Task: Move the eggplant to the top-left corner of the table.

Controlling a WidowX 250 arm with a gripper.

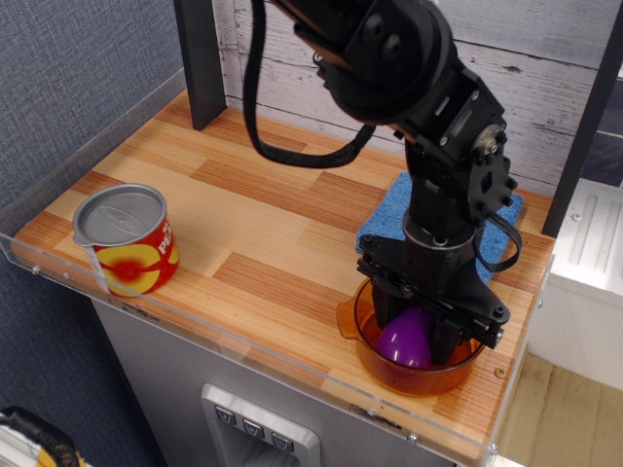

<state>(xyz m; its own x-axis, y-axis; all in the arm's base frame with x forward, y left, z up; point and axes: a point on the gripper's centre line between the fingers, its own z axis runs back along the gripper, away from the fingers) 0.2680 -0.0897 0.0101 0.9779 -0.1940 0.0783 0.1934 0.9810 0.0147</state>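
Observation:
The purple eggplant stands in an orange transparent bowl at the front right of the wooden table. Only its lower purple body shows; the green cap is hidden by the gripper. My black gripper reaches straight down into the bowl, with one finger on the eggplant's left and the other on its right. The jaws press against both sides of the eggplant. The table's top-left corner lies by the black post.
A red can with a grey lid stands at the front left. A blue folded cloth lies behind the bowl, partly under the arm. A clear acrylic rim runs along the table's front and right edges.

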